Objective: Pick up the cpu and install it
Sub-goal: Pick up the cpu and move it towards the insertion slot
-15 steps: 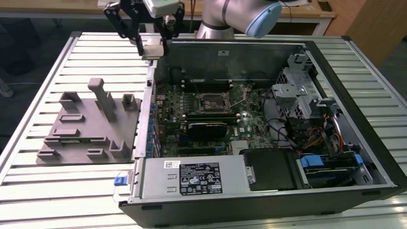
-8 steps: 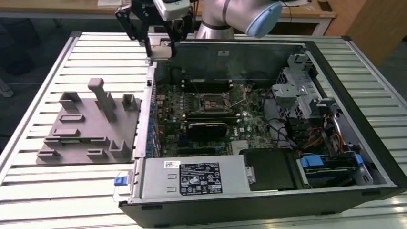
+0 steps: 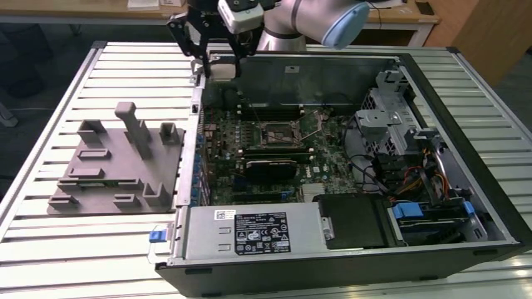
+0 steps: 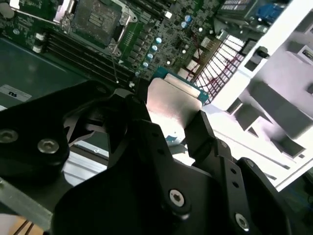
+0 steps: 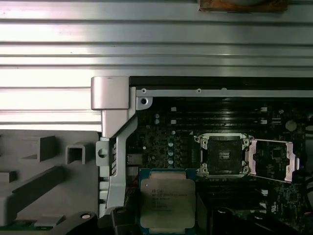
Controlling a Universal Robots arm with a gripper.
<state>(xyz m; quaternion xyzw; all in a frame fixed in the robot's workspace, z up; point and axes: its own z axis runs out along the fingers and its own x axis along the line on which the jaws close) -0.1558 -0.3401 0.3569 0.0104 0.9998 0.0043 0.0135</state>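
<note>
Okay, exterior view first: the arm reaches in from the far side and the black tool [image 3: 221, 61] hangs above the far corner of the open computer case [image 3: 332, 275], on the exterior view's left. Clamped in it is the cpu [image 3: 223, 68], a pale little square held clear of everything, up above the case's wall. Down on the motherboard [image 3: 328, 142] the socket [image 3: 278, 132] sits open, well apart from the chip. On the slatted counter [image 3: 124, 62], to the exterior view's left of the case, lies the grey holder block [image 3: 108, 168] with its upright posts.

Over to the second wrist view: two black fingers [image 4: 146, 142] close on the cpu [image 4: 168, 103] from either side, gripping it by its edges, its shiny metal face catching the light. Beyond the chip, the socket [image 4: 98, 17] shows on the board below.

And the first wrist view: looking straight down, the cpu [image 5: 167, 200] shows its silver top with a thin green rim, held just inside the case wall [image 5: 115, 147]. The socket [image 5: 222, 155] lies near it but offset, not underneath, with its load plate [image 5: 275, 159] swung open beside the frame. The holder block [image 5: 44, 176] rests outside the wall on the counter [image 5: 156, 39].
</note>
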